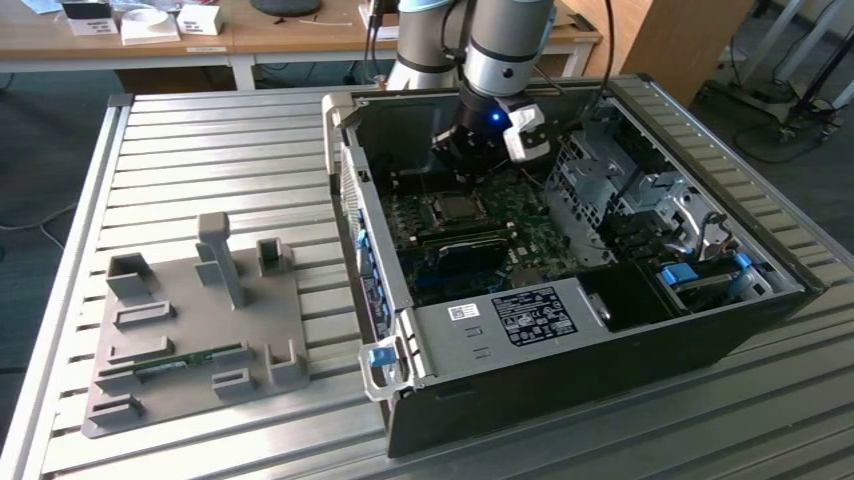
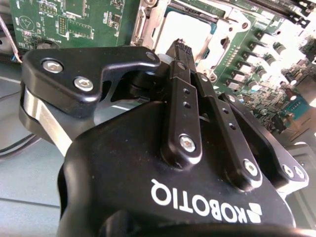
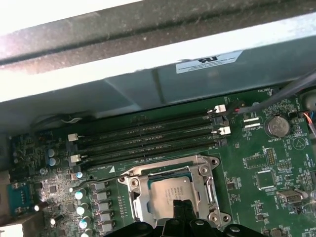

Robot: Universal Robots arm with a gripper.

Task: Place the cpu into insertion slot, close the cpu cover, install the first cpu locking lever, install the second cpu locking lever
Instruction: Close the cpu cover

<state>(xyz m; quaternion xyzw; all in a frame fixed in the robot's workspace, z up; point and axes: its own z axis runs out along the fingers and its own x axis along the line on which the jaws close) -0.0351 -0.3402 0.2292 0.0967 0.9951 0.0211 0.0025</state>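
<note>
The cpu [image 3: 165, 190], a silvery square chip, lies in the insertion slot [image 1: 454, 208] on the green motherboard [image 3: 256, 163] inside the open computer case. The cpu cover [image 3: 211, 190], a thin metal frame, lies flat around the chip, whose top shows through its window. My gripper [image 3: 180, 210] hangs just above the chip's edge, fingers together with nothing between them. In the second wrist view the black fingers [image 2: 183, 94] meet at their tips over the cpu [image 2: 190, 27] and the cover [image 2: 224, 37]. Whether the tips touch the chip I cannot tell. The locking levers are not clear to me.
Long black memory slots [image 3: 148, 140] run beside the socket, with the case wall [image 3: 148, 79] behind them. A coin battery [image 3: 276, 126] sits nearby. Drive cages [image 1: 641, 190] and a labelled metal block [image 1: 534, 315] crowd the case. A grey fixture plate [image 1: 200, 330] lies on the slatted table.
</note>
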